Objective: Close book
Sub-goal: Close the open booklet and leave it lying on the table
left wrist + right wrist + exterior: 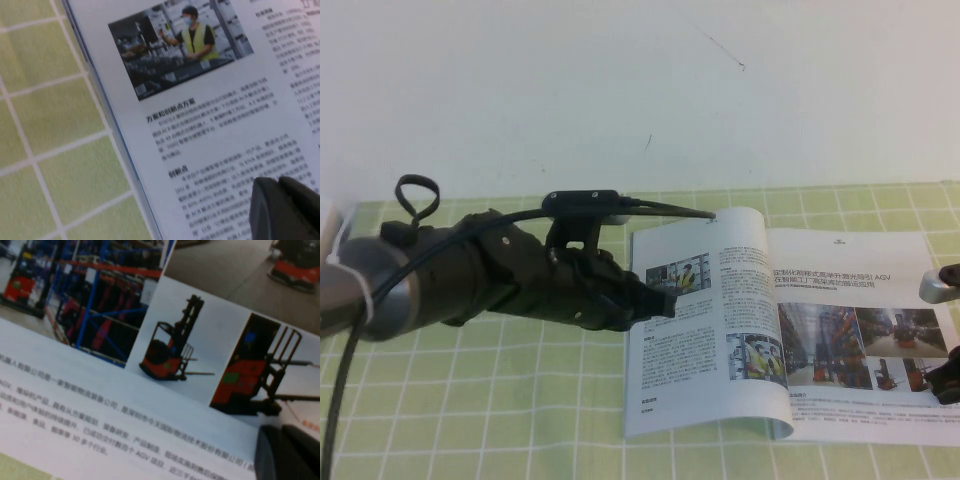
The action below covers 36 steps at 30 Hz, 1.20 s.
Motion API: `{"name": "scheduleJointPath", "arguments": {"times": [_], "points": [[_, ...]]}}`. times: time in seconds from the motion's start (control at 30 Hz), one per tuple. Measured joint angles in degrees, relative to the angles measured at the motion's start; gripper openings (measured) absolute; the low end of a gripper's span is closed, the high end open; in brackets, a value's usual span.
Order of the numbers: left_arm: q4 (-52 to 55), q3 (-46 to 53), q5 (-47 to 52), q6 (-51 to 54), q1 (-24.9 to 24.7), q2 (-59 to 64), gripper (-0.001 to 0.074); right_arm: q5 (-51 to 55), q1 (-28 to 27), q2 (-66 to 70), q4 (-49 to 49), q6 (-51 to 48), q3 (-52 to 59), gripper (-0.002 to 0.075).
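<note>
Two pages of the open book (820,330) face up at centre-right on the checked bench (470,400), the left one bowed upward. Left gripper (660,300) sits at its left edge, right gripper (948,382) at far right (mostly cropped). Both pairs of fingers (285,210) (290,455) look clenched, empty.

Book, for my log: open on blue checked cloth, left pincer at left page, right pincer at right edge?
No: the cloth is green, per the high view. Book, left pincer at left page, right pincer at right edge: correct.
</note>
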Motion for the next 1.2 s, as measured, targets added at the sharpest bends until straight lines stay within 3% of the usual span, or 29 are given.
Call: {"name": "scheduleJointPath", "arguments": {"times": [0.13, 0.5, 0.9, 1.2], "points": [[8.11, -5.16, 0.0, -5.27, 0.0, 4.77, -0.0004, 0.1, 0.0, 0.02, -0.14, -0.1, -0.09, -0.0003], [41.59, -17.47, 8.79, -33.92, 0.0, 15.07, -0.0004, 0.57, 0.0, 0.02, -1.02, 0.0, -0.09, -0.0003], [41.68, -21.39, 11.65, -38.19, -0.41, 19.9, -0.0004, 0.82, 0.0, 0.02, -1.12, 0.11, -0.09, -0.0003], [35.28, -21.86, 8.83, -37.09, -7.9, 20.41, -0.0004, 0.82, 0.0, 0.02, -1.23, 0.11, -0.09, -0.0003]]}}
